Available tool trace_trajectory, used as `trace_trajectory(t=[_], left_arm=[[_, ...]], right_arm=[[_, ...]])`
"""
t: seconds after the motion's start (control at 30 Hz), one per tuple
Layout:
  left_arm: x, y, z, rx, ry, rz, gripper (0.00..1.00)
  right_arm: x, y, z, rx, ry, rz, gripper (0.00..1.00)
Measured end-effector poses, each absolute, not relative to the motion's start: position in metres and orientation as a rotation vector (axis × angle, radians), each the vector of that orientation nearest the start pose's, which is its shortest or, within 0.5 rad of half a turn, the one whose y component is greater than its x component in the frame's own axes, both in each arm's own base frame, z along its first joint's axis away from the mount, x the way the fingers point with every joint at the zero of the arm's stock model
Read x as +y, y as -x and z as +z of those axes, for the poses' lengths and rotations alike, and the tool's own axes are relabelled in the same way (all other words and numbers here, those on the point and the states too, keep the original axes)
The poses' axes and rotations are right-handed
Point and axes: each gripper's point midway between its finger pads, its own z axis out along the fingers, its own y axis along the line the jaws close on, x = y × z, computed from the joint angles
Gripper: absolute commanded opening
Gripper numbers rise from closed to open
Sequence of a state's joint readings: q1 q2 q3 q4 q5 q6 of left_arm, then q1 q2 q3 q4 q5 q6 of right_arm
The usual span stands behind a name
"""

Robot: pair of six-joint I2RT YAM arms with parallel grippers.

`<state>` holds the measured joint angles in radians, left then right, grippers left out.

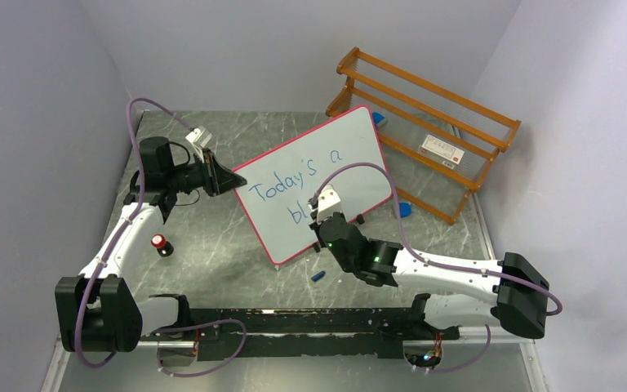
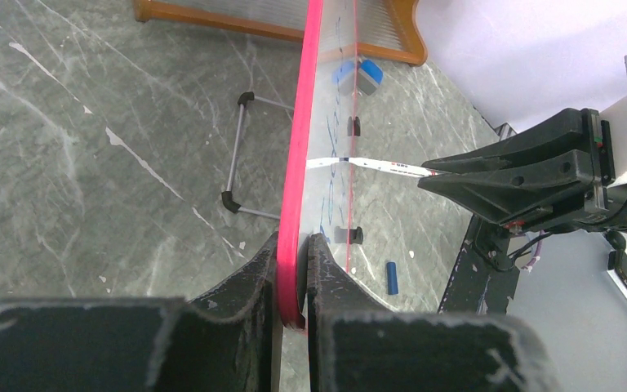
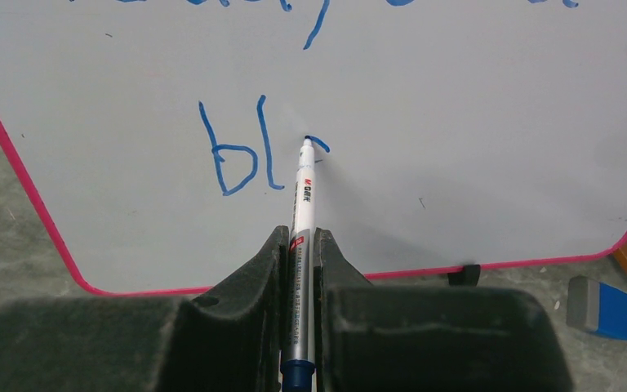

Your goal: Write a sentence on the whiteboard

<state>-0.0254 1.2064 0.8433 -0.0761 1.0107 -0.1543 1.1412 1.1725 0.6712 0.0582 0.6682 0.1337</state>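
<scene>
One big flat whiteboard (image 1: 359, 135) with a thin pink-red rim stands tilted in the middle of the grey marble worktop (image 1: 212, 253). Its far corner is near the one orange wooden rack (image 1: 433, 122) at the far right corner. The blue sentence (image 1: 294, 178) on it has two lines: "Today's a" and, below, "bl". The left gripper (image 2: 294, 249) pinches the whiteboard's left rim. The right gripper (image 3: 298, 245) pinches one white marker pen (image 3: 304, 192), its tip on the whiteboard beside the "l". Two small blue erasers (image 1: 404, 209) lie between whiteboard and rack. One blue cap (image 1: 318, 276) lies by the whiteboard's near edge.
</scene>
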Motion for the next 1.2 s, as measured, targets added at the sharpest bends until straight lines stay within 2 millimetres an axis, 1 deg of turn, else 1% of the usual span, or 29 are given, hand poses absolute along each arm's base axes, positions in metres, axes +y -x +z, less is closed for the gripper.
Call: trace_trajectory(t=[0.3, 0.47, 0.83, 1.2], left_arm=[[-0.160, -0.301, 0.223, 1.882, -0.526, -1.119, 0.05], [-0.160, -0.301, 0.223, 1.882, -0.526, -1.119, 0.05], [-0.160, -0.301, 0.223, 1.881, -0.528, -1.121, 0.05], [-0.160, -0.301, 0.223, 1.881, -0.529, -1.121, 0.05]], right_arm=[[0.266, -0.232, 0.160, 1.851, 0.556, 0.210, 0.00], [0.265, -0.228, 0.156, 1.866, 0.564, 0.225, 0.00], [0.254, -0.222, 0.141, 1.908, 0.581, 0.199, 0.00], [0.245, -0.226, 0.140, 1.905, 0.554, 0.147, 0.00]])
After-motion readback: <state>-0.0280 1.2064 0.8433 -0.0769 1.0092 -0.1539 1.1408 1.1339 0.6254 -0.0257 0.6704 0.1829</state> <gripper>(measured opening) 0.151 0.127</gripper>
